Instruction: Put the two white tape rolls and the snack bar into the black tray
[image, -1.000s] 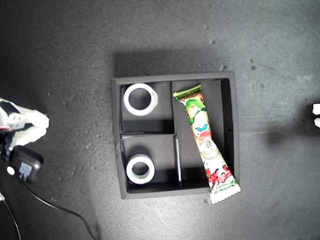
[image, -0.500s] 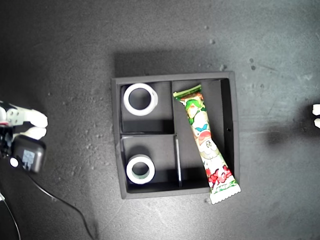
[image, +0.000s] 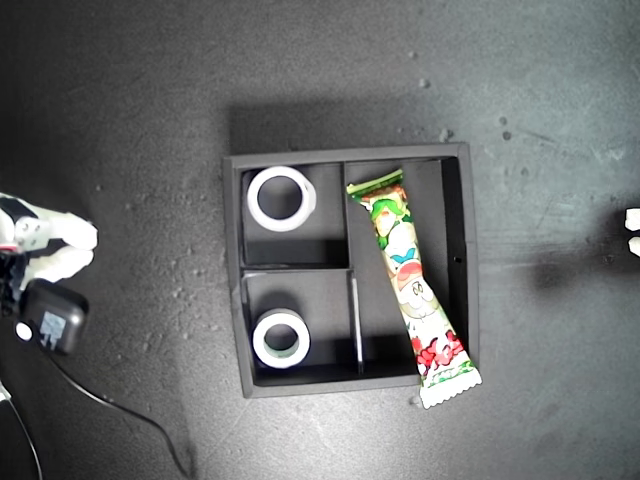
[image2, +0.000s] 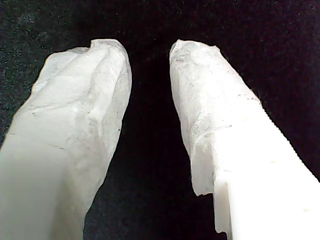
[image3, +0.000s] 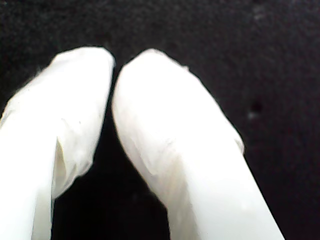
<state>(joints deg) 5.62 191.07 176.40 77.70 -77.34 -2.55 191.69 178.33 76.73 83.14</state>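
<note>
The black tray (image: 232, 270) looks matt and smooth. The snack bar (image: 408, 285) has a glossy printed wrapper with crimped ends. The tabletop (image: 120, 110) is dark, rough and speckled. White fingers (image2: 75, 125) look coarsely wrapped.

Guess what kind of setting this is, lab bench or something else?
Probably a small tabletop robot test bench, not a home or shop. A dark speckled mat fills the exterior view, bare but for a compartmented black tray holding the task items, and a small black device with a cable beside an arm at that view's left.
</note>
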